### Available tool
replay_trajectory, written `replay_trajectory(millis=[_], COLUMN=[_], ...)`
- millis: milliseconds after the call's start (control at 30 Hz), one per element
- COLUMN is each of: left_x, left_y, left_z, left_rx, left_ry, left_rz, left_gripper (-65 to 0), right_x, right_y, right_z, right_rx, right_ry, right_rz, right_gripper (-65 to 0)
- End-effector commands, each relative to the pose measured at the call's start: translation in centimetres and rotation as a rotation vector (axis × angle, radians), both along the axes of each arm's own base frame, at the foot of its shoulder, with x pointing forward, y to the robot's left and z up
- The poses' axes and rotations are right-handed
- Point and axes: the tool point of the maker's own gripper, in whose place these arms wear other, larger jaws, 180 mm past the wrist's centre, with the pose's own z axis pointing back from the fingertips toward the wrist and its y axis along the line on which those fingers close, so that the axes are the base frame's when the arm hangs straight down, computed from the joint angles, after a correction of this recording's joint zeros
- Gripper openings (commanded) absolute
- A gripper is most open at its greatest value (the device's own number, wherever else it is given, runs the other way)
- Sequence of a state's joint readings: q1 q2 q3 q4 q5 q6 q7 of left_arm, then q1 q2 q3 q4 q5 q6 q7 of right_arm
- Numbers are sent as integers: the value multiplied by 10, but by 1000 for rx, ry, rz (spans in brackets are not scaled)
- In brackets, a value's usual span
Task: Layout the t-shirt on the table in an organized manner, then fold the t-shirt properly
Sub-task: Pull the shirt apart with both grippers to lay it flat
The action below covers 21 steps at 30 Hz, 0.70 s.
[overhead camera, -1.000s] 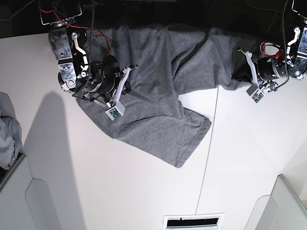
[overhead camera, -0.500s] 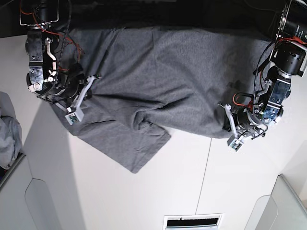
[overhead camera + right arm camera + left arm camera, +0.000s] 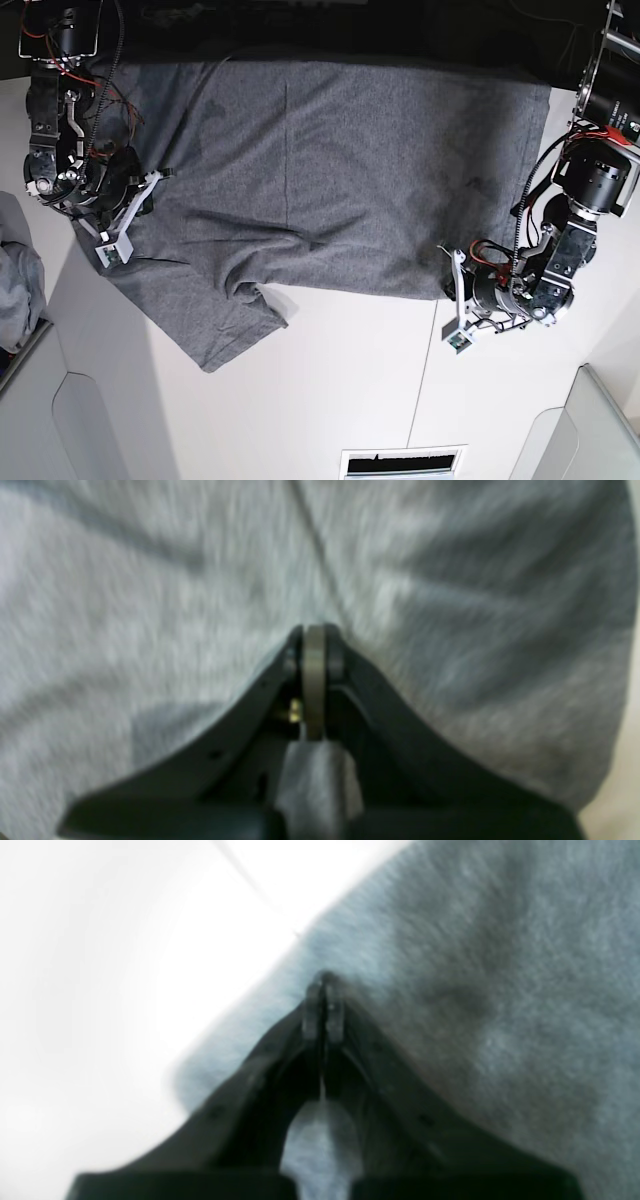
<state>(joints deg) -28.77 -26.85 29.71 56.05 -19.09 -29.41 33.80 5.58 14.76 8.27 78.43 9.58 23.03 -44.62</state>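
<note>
While both wrist views blur, each shows jaws clamped tight on the t-shirt (image 3: pixel 330 170): left gripper (image 3: pixel 324 1005) at its edge, right gripper (image 3: pixel 314 652) mid-cloth. Only overhead shows it spread across the table (image 3: pixel 330 400), far edge lost in darkness.

t-shirt: heather-grey short-sleeved cotton t-shirt (image 3: pixel 340 170), spread wide and mostly flat, one sleeve creased at its near edge
table: smooth white tabletop (image 3: pixel 330 390), under the shirt

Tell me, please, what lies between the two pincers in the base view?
The t-shirt spans the whole stretch, spread on the table between the right pincer and left pincer, each shut on it. The base view shows this.
</note>
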Motion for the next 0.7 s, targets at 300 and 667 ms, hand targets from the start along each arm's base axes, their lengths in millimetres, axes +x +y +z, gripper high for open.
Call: replay_trajectory(millis=[300,667], left_x=[-60,-136], left_y=[-5,-12], left_z=[30,-29], left_rx=[-162,-152], left_ry=[33,180], left_rz=[-154,-160], left_gripper=[-650,-650], right_x=[20,-29], right_y=[-16,-27], right_z=[27,18], right_rx=[79,256], right_ry=[-91,11], right_rz=[-85,-151], right_gripper=[-650,-650])
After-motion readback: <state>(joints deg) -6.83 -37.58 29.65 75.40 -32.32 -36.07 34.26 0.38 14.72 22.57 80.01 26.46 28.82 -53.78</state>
